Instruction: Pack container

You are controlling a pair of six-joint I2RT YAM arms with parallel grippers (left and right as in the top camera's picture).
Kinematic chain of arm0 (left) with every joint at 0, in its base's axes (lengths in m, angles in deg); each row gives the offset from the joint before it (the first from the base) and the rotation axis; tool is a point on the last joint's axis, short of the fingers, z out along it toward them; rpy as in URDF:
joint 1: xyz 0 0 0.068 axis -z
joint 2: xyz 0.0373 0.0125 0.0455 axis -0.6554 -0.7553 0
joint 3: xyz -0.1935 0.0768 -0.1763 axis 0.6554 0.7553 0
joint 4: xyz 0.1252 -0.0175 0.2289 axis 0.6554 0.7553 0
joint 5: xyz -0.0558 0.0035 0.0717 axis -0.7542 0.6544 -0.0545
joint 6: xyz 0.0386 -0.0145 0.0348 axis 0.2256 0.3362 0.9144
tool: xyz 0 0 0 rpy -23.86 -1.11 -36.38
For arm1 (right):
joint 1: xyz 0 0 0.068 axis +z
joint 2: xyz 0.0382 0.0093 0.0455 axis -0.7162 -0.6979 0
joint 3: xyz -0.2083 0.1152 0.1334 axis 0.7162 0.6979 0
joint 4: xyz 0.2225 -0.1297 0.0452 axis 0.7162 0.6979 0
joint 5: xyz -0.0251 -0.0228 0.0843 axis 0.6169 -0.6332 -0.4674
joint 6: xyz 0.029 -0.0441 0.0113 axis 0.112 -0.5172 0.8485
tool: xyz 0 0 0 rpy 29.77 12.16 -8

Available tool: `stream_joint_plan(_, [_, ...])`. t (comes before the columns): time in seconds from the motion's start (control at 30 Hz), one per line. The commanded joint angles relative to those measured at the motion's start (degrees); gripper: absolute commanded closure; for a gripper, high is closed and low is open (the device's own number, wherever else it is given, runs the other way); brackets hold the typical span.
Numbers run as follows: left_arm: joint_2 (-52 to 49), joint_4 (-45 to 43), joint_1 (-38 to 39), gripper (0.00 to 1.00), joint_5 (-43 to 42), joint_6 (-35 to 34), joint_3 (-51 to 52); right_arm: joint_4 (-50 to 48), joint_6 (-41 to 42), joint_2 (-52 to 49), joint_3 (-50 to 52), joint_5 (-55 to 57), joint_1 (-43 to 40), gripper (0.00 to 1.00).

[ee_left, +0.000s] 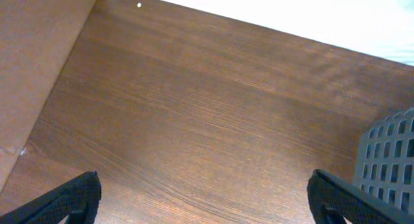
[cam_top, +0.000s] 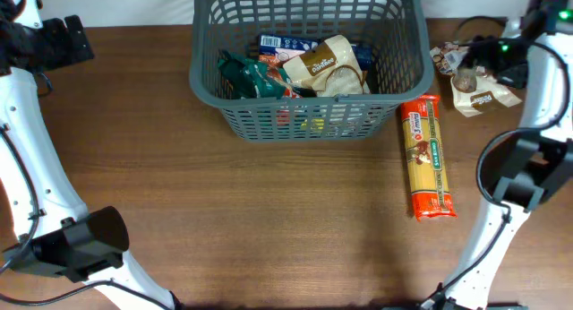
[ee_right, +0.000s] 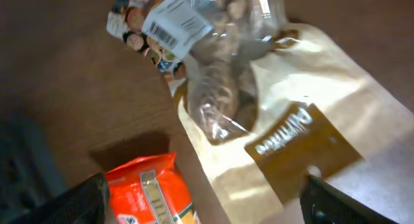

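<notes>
The dark grey lattice container stands at the back centre and holds several packets, among them a beige pouch and a green bag. Its corner shows in the left wrist view. An orange spaghetti packet lies on the table just right of it. My right gripper is open and hovers over a beige pouch and a clear bag with a barcode label; the spaghetti packet's end lies beside them. My left gripper is open and empty over bare table at the back left.
A small printed packet lies next to the clear bag at the back right. The brown wooden table runs forward of the container. The bases of both arms stand at the front corners.
</notes>
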Motion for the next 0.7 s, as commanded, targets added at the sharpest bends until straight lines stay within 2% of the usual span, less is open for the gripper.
stream_joint_plan(0.0, [-0.1,0.0,-0.3,0.01,0.0,-0.6,0.3,-1.2,-3.0,-1.8,0.5,4.0,1.5,0.09])
stream_joint_plan(0.3, [-0.1,0.0,-0.3,0.01,0.0,-0.6,0.3,-5.2,-3.1,-6.3,0.5,7.0,1.8,0.08])
stream_joint_plan(0.57, [-0.1,0.0,-0.3,0.01,0.0,-0.6,0.3,-5.2,-2.9,-11.7,0.5,6.9,2.8,0.12])
stream_joint_plan(0.67, [-0.1,0.0,-0.3,0.01,0.0,-0.6,0.3,-5.4,-2.8,-12.7,0.5,7.7,3.7,0.20])
